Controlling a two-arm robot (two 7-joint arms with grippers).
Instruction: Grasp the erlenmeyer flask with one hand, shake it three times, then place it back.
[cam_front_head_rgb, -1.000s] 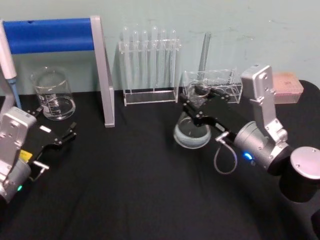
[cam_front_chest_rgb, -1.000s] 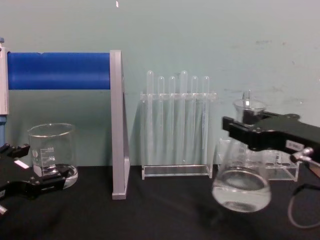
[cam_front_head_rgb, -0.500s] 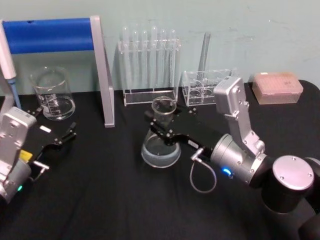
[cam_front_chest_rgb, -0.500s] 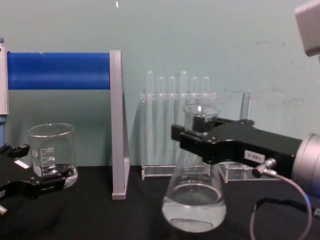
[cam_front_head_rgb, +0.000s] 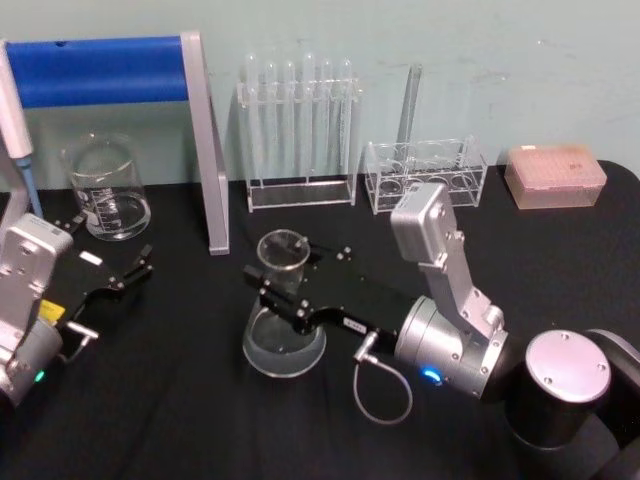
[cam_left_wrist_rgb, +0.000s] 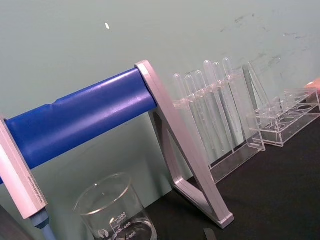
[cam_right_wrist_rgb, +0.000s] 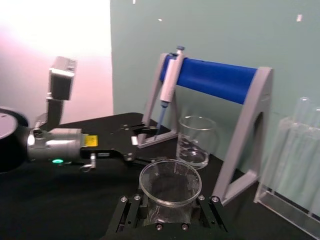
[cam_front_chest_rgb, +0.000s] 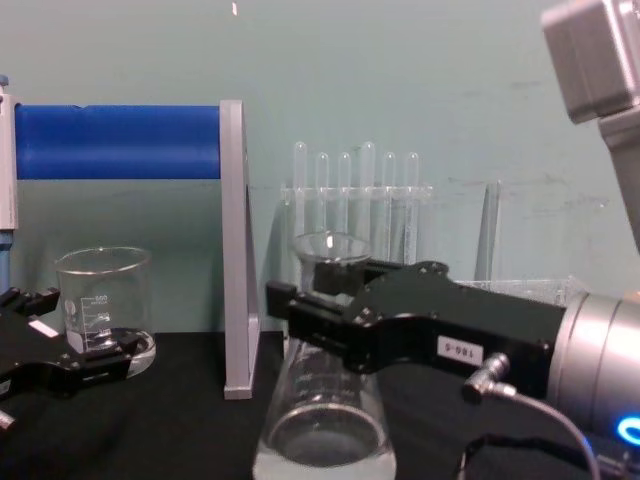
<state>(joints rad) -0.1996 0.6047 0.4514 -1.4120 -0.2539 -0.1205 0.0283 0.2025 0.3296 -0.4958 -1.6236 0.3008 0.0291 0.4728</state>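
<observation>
The erlenmeyer flask (cam_front_head_rgb: 284, 335) is a clear glass cone with a little clear liquid in its wide base. It stands upright over the black table, left of centre, in the head view. My right gripper (cam_front_head_rgb: 286, 292) is shut around its neck just under the flared lip. The chest view shows the flask (cam_front_chest_rgb: 324, 432) close and large, with the black right gripper (cam_front_chest_rgb: 322, 318) clamped on the neck. In the right wrist view I look down on the flask's round mouth (cam_right_wrist_rgb: 170, 182). I cannot tell whether the base touches the table. My left gripper (cam_front_head_rgb: 108, 262) rests open at the left edge.
A glass beaker (cam_front_head_rgb: 105, 188) stands at the back left beside a grey stand with a blue roll (cam_front_head_rgb: 205, 150) and a pipette (cam_front_head_rgb: 18, 120). A test tube rack (cam_front_head_rgb: 300, 130), a low clear rack (cam_front_head_rgb: 425, 170) and a pink box (cam_front_head_rgb: 555, 175) line the back.
My right gripper has carried the flask left and toward me, from beside the low clear rack to left of centre. The left arm has not moved.
</observation>
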